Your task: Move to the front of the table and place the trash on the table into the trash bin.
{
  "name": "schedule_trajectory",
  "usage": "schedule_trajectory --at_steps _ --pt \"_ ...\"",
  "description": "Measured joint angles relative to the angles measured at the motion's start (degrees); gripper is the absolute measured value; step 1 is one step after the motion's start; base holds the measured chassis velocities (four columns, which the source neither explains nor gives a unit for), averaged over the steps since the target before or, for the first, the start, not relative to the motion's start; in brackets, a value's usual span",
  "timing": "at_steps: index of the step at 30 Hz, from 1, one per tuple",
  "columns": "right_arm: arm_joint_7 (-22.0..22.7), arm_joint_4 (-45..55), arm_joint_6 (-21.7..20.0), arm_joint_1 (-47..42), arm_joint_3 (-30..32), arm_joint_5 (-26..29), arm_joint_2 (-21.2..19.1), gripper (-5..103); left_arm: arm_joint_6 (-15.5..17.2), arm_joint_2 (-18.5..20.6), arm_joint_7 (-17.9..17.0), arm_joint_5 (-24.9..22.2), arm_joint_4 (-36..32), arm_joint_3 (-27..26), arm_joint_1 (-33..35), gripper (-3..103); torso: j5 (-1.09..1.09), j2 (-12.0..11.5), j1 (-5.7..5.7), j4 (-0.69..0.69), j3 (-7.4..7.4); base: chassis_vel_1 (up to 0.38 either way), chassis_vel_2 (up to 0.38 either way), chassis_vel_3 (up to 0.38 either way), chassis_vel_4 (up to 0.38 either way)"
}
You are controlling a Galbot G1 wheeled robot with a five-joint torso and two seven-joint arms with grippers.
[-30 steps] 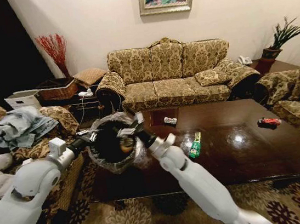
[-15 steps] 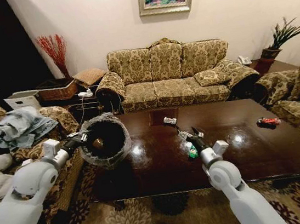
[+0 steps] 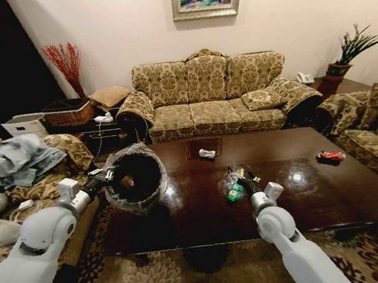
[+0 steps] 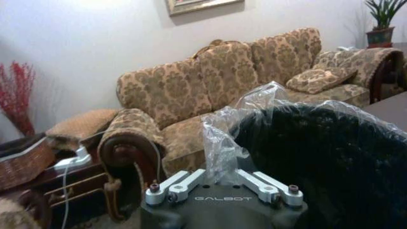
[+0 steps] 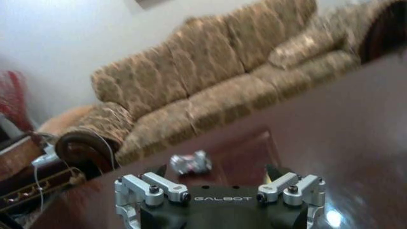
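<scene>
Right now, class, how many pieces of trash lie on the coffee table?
3. The white scrap lies near the sofa-side edge, the green wrapper mid-table beside the right claw, and the red piece far right. None seems hidden.

Your left arm reached forward from the lower left, elbow bent, wrist level, and its left gripper was pinched closed on the trash bin, holding it raised with its mouth tipped toward you. Your right arm stretched up from the lower centre, forearm nearly straight, and its right gripper pointed ahead and down with its fingers spread apart.
</scene>
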Motion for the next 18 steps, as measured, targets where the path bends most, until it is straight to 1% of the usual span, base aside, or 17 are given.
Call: schedule_trajectory --at_steps 1,2,5,9,11,13,14,16,17,18 --pt "0.0 0.0 0.0 0.0 0.0 0.0 0.0 100 0.0 0.0 0.0 0.0 0.0 0.0 0.0 3 0.0 0.0 0.0 0.0 0.0 -0.198 -0.21 0.175 0.186" --pt "0.9 -0.5 -0.7 0.0 -0.3 1.5 0.2 100 0.0 0.0 0.0 0.0 -0.1 0.0 0.0 3 0.02 0.0 0.0 -0.03 0.0 -0.139 -0.162 0.175 0.098" --pt "1.8 -2.4 -1.5 0.0 -0.7 2.8 0.2 100 -0.2 -0.1 0.1 0.0 -0.2 0.2 0.0 3 0.01 0.0 0.01 -0.03 0.0 -0.101 -0.101 0.043 0.06" --pt "3.1 -5.9 -3.3 0.7 -3.7 4.5 -0.7 100 -0.3 -0.5 0.1 0.2 -0.1 0.9 -0.2 3 -0.11 0.0 0.01 0.03 0.0 0.017 0.008 -0.012 -0.007" --pt "3.4 -7.1 -3.6 1.5 -4.5 4.6 -0.5 100 -0.3 -0.6 0.1 0.4 -0.1 1.1 -0.3 3 -0.11 0.0 0.0 0.03 0.0 0.068 0.03 -0.045 -0.025" --pt "4.1 -10.5 -3.9 3.8 -6.2 4.9 0.3 100 -0.4 -0.7 0.0 0.6 -0.1 1.4 -0.3 3 -0.04 0.0 0.0 0.05 0.0 0.073 0.054 -0.037 -0.026" --pt "4.1 -10.5 -3.9 3.8 -6.2 4.9 0.3 100 -0.4 -0.7 0.0 0.6 -0.1 1.4 -0.3 3 -0.04 0.0 0.0 0.05 0.0 0.073 0.034 -0.031 -0.026" --pt "4.5 -14.1 -3.8 6.1 -7.6 4.7 1.2 100 -0.4 -0.8 0.0 0.7 -0.1 1.5 -0.3 3 -0.05 0.0 0.0 0.04 0.0 0.0 0.0 0.0 0.0" --pt "4.6 -15.7 -3.7 7.0 -8.1 4.4 1.5 100 -0.4 -0.8 0.0 0.7 0.0 1.5 -0.3 3 -0.03 0.0 0.0 0.03 0.0 0.0 0.0 0.0 0.0" --pt "4.6 -15.7 -3.7 7.0 -8.1 4.4 1.5 100 -0.4 -0.8 0.0 0.7 0.0 1.5 -0.3 3 -0.03 0.0 0.0 0.03 0.0 0.0 0.0 0.0 0.0"
